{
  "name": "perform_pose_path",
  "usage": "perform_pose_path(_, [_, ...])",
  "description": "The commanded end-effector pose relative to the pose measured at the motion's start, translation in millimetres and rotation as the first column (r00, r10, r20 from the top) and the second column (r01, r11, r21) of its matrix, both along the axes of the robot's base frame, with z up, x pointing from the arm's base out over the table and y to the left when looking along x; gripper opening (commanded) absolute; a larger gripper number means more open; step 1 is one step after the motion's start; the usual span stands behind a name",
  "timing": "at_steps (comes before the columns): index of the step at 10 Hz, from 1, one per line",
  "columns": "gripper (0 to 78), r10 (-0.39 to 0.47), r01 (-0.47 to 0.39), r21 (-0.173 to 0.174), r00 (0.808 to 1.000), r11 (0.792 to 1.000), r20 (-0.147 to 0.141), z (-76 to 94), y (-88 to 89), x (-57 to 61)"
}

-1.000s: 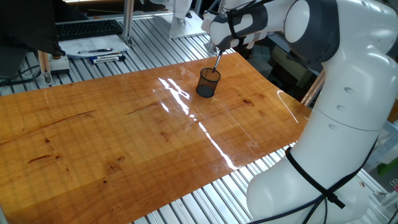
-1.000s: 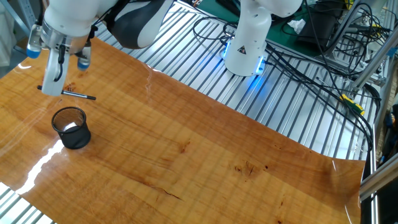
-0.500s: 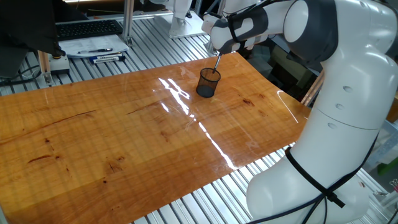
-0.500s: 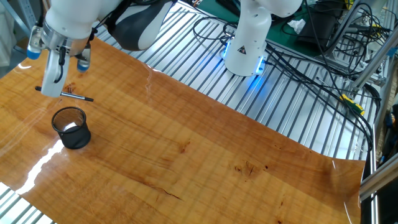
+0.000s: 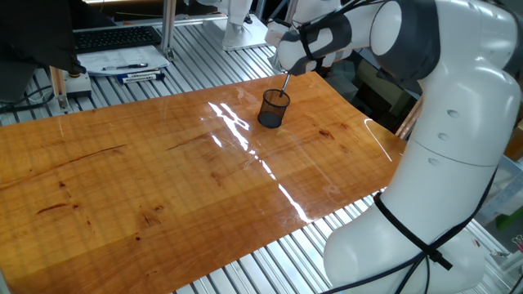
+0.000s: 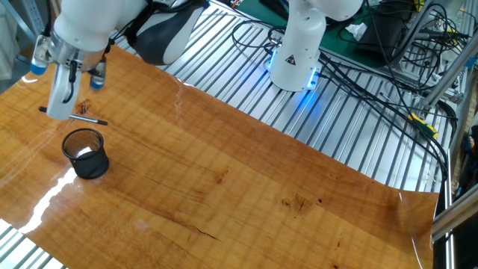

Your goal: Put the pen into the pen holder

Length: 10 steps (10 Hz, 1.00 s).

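Claw (image 6: 61, 108) fingers are pinched on the pen (image 6: 73, 116), carrying it level and clear of the surface (image 6: 246, 187), in the upper left of the frame in the other fixed view. Just below it, the pen holder (image 6: 86, 153) stands upright on the wood. In one fixed view, pen (image 5: 285, 82) and holder (image 5: 274, 109) sit upper centre.

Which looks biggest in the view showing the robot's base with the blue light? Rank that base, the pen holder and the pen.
1. Robot base, by far the largest.
2. Pen holder.
3. Pen, held level in the gripper: longer than the holder's height, but far thinner.
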<state>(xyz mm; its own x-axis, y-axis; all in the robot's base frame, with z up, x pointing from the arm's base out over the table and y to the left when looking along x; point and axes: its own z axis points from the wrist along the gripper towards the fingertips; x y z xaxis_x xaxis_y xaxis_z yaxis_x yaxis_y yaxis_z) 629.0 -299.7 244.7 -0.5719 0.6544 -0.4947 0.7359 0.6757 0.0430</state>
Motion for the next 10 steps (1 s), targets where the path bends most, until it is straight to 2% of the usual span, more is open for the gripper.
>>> perform_pose_path(1, [1.2,0.000,0.000,-0.005,1.000,1.000,0.014,-0.4,-2.8,2.4])
perform_pose_path(2, [1.2,-0.002,0.003,-0.023,1.000,1.000,0.021,-4.4,-5.6,4.1])
perform_pose_path(6, [1.2,-0.014,0.015,-0.031,0.999,0.999,0.033,-8.0,-8.8,5.4])
perform_pose_path(7, [1.2,-0.028,0.031,-0.058,0.999,0.998,0.045,-8.1,-8.8,5.4])
perform_pose_path(10, [1.2,-0.035,0.038,-0.054,0.998,0.998,0.051,-8.8,-9.3,5.7])
